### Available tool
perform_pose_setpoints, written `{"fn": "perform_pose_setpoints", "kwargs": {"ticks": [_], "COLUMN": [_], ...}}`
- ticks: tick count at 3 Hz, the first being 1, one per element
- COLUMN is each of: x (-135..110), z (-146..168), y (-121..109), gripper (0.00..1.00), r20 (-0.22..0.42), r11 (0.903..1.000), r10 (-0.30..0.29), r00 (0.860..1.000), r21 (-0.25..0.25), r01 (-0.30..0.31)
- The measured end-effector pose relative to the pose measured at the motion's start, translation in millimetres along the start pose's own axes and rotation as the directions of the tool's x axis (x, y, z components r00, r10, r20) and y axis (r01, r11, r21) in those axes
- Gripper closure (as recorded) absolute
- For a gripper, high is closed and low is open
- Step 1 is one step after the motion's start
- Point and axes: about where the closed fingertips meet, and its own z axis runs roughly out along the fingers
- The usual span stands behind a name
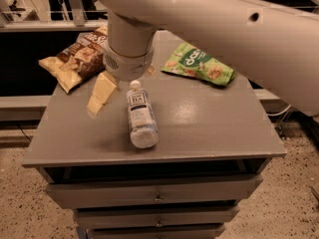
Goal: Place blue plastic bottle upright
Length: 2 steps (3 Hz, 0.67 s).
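The white arm (209, 29) fills the top of the view, reaching in from the right, with its round wrist hanging over the back left part of the grey cabinet (214, 128). Below the cabinet top sits a stack of drawers (154, 193).

Two snack bags lie along the far edge. A brown bag (75, 59) lies at the left corner and a green bag (199, 68) lies right of the middle. They are well apart, and neither touches the bottle.

The bottle (138, 114) lies flat on its side near the middle of the top. Its white cap (134, 85) points away from the camera and its clear base points toward the front edge. The label with the dark square faces up.

The gripper (101, 94) hangs from the wrist above the cap end, low over the top. It is above the bottle, one finger to each side. No contact shows, and the fingers are wide apart.

As for progress, nothing of the task itself is done, since the bottle is down and not held. The approach looks nearly made. What is left is likely to bring the gripper down onto the bottle, close on it, tip it up onto its base and let go so that it stands.
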Motion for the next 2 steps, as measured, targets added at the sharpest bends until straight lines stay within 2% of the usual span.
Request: {"fn": "perform_pose_setpoints", "kwargs": {"ticks": [1,2], "x": [-7,-6], "z": [19,30], "y": [2,-3], "gripper": [0.00,0.00], "r20": [-0.026,-0.040], "r11": [0.9899,0.9627], "r10": [0.137,0.255], "r00": [0.990,0.966], "r21": [0.039,0.103], "r01": [-0.136,-0.250]}}
